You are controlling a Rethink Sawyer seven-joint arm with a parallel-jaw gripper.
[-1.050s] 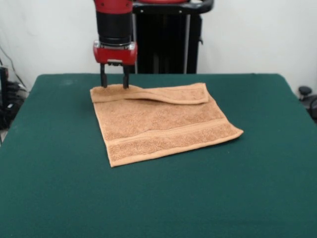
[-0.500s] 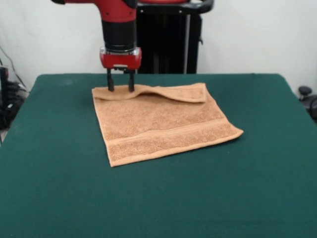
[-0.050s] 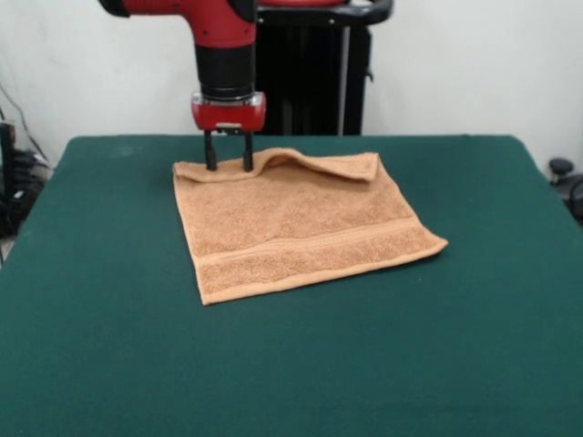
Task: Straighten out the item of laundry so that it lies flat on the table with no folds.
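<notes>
The pincer (image 3: 229,165) points straight down at the far left corner of the towel (image 3: 296,223), its two dark fingers (image 3: 211,153) standing fully open with their tips down at the cloth. The folded far hem rises in a small hump just beside the tips, on the picture's right. The tips do not pinch a fold of cloth; whether they press onto it cannot be told from this view.

Above the fingers sits a red block, then a black cylindrical wrist, then a red link that bends away toward the upper left of the picture. The wrist section stands upright, so the tool comes down plumb onto the towel.

The towel lies on the dark green bench (image 3: 109,346), somewhat toward its far side and a little left of centre. It is orange-tan, roughly square and turned slightly askew to the bench edges. Its far edge is folded back over itself in a narrow strip that runs from the left-hand far corner past the pincer to the right-hand far corner. A woven band crosses the cloth near the front edge. The rest lies flat.
</notes>
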